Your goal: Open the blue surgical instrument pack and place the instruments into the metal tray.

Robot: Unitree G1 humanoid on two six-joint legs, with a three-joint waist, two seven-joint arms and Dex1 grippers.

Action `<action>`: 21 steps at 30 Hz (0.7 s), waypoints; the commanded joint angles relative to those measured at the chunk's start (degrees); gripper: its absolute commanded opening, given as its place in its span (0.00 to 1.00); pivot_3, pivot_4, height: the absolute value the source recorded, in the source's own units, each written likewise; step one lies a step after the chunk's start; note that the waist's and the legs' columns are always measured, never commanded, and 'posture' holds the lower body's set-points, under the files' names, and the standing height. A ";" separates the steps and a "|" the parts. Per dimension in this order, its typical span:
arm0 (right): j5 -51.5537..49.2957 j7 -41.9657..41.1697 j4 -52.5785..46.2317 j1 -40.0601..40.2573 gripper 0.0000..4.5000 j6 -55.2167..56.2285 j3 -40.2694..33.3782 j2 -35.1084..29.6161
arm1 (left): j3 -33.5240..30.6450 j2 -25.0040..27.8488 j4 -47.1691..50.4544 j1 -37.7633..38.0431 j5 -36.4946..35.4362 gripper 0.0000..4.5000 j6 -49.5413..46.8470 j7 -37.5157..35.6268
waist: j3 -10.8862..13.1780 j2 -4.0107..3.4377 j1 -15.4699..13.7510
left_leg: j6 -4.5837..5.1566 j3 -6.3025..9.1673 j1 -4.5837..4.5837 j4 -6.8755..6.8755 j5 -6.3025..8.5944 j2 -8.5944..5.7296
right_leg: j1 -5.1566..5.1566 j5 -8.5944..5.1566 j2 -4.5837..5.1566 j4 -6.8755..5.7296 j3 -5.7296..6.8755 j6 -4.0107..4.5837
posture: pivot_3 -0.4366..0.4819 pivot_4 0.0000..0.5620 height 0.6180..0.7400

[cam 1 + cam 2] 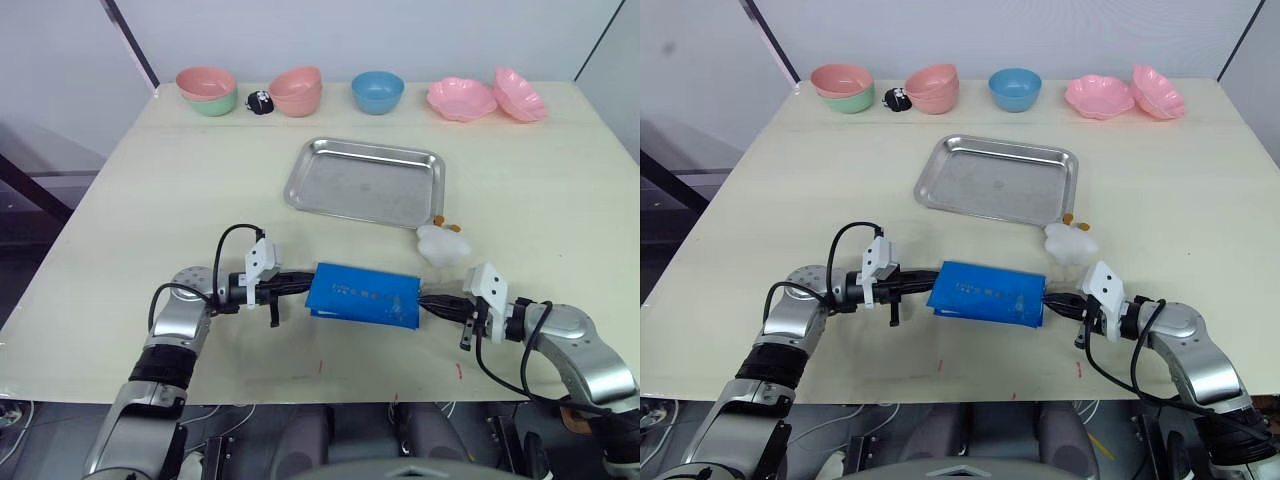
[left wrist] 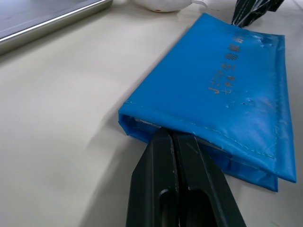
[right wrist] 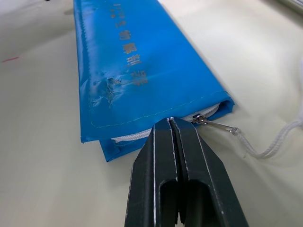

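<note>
- The counter (image 1: pixel 150 180) carries everything we work with, and its back edge holds a row of bowls: a pink one stacked on a green one (image 1: pixel 208 89), 2 more pink ones (image 1: pixel 296 90), 1 blue bowl (image 1: pixel 378 92) and 2 scalloped pink dishes (image 1: pixel 487 97).
- The metal tray (image 1: pixel 366 181) lies mid-counter, beyond the pack, with nothing in it yet. We judge it sits there so the instruments have a short trip once they are out.
- The blue pack (image 1: pixel 364 295) lies flat on the counter near the front edge, still zipped, between our 2 arms and apart from the tray. None of the instruments can be seen, so we take them to be inside.
- A white toy with orange feet (image 1: pixel 443 243) rests between the tray's near right corner and the pack, just beside the pack's far right end.
- Our left claw (image 2: pixel 173 139) is closed, its tips pinching the pack's left end at the fold, most likely to hold it in place.
- Our right claw (image 3: pixel 170 124) is closed on the pack's right end, at the seam next to the zip.
- The zip pull (image 3: pixel 213 122) with its white cord sits just beside those tips, not held. We think the next step is to get hold of it.
</note>
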State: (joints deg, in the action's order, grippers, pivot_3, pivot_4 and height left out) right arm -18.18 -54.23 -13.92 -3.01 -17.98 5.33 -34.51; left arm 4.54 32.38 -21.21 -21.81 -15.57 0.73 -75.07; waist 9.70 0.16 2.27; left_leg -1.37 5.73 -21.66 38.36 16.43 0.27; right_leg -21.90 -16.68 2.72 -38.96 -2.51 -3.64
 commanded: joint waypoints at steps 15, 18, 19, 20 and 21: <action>-0.46 4.16 0.03 -1.89 0.00 -2.29 1.07 6.00 | 2.27 -1.29 11.71 2.43 0.11 0.01 -7.09 3.25 | 0.00 0.01 -0.04 | 0.00 0.01 -0.01 0.01 0.00 -0.02 | 0.03 0.00 0.02 0.02 0.00 0.00 | 0.48 0.27 1.00; -0.51 4.07 -0.23 -1.93 0.00 -2.00 0.78 6.09 | 1.98 -1.15 13.59 2.35 -0.11 0.01 -8.85 4.19 | 0.00 0.01 -0.04 | 0.00 0.02 -0.01 0.01 0.00 -0.02 | 0.02 0.00 0.01 0.02 0.00 0.00 | 0.48 0.27 1.00; -1.00 3.76 -0.56 -1.83 0.00 -2.23 0.54 5.99 | 1.65 -1.23 13.86 1.96 -0.12 0.01 -9.43 4.94 | 0.00 0.01 -0.03 | 0.00 0.03 -0.01 0.01 0.00 -0.02 | 0.02 0.00 0.01 0.02 0.01 0.00 | 0.48 0.27 1.00; -1.64 3.30 -1.08 -1.62 0.00 -2.49 0.26 5.78 | 1.39 -1.38 13.92 1.36 -0.13 0.01 -10.05 5.62 | 0.01 0.01 -0.03 | 0.00 0.02 -0.01 0.01 0.00 -0.02 | 0.02 0.00 0.01 0.03 0.00 0.00 | 0.48 0.27 1.00; -2.08 3.00 -1.44 -1.49 0.00 -2.69 0.10 5.66 | 1.22 -1.47 13.93 0.95 -0.15 0.01 -10.48 6.09 | 0.01 0.01 -0.06 | 0.00 0.03 -0.02 0.01 0.00 -0.02 | 0.02 0.00 0.01 0.03 0.01 0.00 | 0.48 0.27 1.00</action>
State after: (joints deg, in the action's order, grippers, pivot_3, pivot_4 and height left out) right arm -18.02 -49.64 -11.74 -4.12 -21.01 4.16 -29.53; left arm 4.49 32.29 -11.20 -19.39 -14.70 -9.56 -69.15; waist 9.70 0.17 2.21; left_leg -1.37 5.77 -21.69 38.37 16.43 0.25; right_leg -21.88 -16.68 2.74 -38.93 -2.49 -3.64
